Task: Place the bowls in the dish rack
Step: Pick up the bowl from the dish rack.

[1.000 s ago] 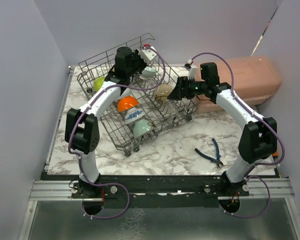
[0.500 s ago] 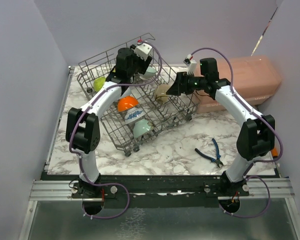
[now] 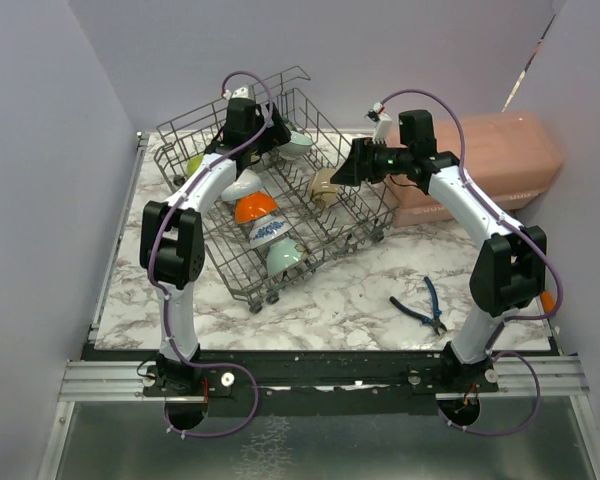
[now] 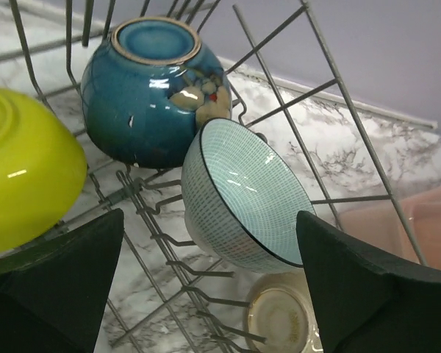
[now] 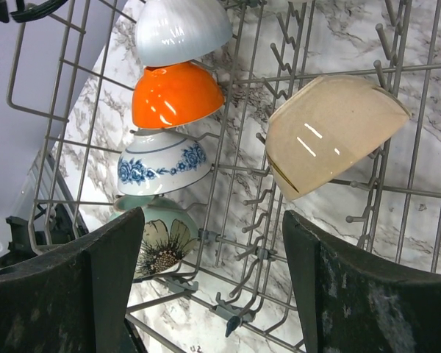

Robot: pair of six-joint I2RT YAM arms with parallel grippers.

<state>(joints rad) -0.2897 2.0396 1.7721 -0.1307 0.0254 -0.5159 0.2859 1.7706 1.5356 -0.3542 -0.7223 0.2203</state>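
Step in hand, as judged: placement at the far end of the dish rack [image 3: 335, 235]. The left gripper [image 4: 213, 294] is held wide open w/ nothing in it. Just beyond it the pale teal bowl [image 4: 242, 198] is seen tilted on the tines, beside the dark blue bowl [image 4: 151, 92] and near the lime-yellow bowl [image 4: 22, 169].

The right gripper [image 5: 228, 294] is also spread and empty, above the beige bowl [image 5: 331, 132], which is leant on the tines. The orange bowl [image 5: 176, 92] and approx. three others are racked in a row to its left.

No bowl is seen outside the rack, so the task is judged nearly done.

Next move, prob.: left gripper closed at the pale teal bowl to adjust it, right arm kept about where it is.

Room is tight, since rack walls and tines are close round the left jaws. More room is offered above, and on the table [image 3: 330, 300] towards the pliers [image 3: 420, 305].
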